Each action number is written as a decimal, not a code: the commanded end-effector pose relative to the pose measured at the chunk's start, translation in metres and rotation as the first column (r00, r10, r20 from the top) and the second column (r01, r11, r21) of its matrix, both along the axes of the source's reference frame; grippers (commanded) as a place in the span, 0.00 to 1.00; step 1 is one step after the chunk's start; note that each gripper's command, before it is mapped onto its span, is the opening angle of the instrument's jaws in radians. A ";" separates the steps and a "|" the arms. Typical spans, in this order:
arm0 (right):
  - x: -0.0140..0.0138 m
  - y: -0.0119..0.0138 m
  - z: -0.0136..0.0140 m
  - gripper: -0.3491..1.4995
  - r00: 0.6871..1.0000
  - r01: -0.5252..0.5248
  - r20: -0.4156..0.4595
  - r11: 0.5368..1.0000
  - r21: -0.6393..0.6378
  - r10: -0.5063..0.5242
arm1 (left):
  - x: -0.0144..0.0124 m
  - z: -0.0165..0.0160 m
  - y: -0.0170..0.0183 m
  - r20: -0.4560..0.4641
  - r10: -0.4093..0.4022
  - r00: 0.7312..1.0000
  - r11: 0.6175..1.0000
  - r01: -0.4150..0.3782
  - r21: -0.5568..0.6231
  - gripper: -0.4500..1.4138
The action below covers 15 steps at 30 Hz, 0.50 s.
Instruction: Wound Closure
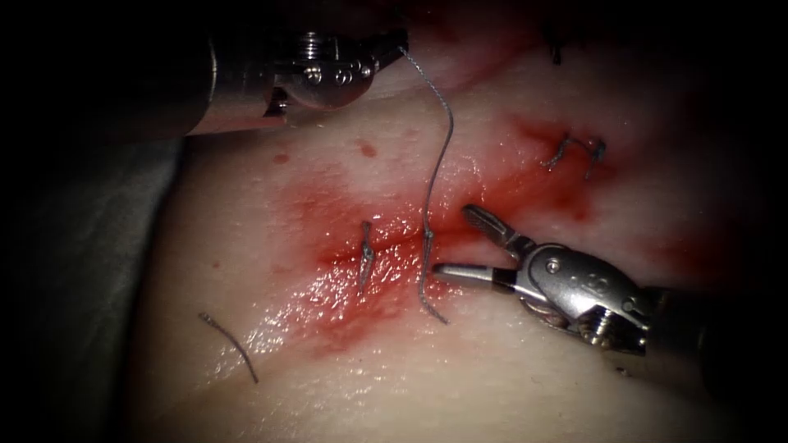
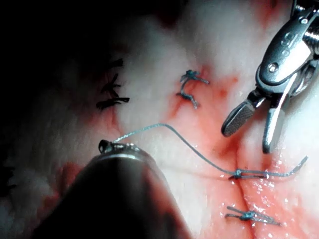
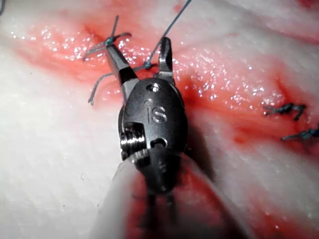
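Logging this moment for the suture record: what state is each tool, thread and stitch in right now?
Left tool: shut on the thread.
Right tool: jaws open, holding nothing, beside the knot.
Thread: runs slack and curved from the left tool down to the knot at the cut.
Neighbouring stitch: tied, ends trimmed.
Cut end of thread: loose on the tissue.

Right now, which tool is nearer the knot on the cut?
Right. Its open tool sits just right of the knot; the left tool holds the thread well above it.
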<state>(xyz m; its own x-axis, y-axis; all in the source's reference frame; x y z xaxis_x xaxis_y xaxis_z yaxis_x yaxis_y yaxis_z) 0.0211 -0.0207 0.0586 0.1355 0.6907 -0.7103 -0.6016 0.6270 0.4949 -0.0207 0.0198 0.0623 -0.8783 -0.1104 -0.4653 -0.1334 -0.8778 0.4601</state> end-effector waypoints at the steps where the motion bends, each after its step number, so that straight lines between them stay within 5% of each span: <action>1: 0.0015 0.0005 0.0015 0.88 1.000 0.004 -0.012 1.000 0.004 -0.004 | -0.0005 0.0004 0.0002 0.000 0.002 1.000 1.000 -0.002 -0.006 0.00; 15: 0.0045 0.0021 0.0041 0.88 1.000 0.000 -0.020 1.000 0.005 0.000 | -0.0003 -0.0007 -0.0003 0.010 0.003 1.000 1.000 -0.003 -0.006 0.00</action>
<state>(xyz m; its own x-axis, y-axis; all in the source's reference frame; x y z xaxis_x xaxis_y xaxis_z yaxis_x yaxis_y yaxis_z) 0.0247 -0.0183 0.0621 0.1227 0.6944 -0.7091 -0.5945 0.6235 0.5078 -0.0206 0.0193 0.0610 -0.8735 -0.1166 -0.4726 -0.1341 -0.8757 0.4639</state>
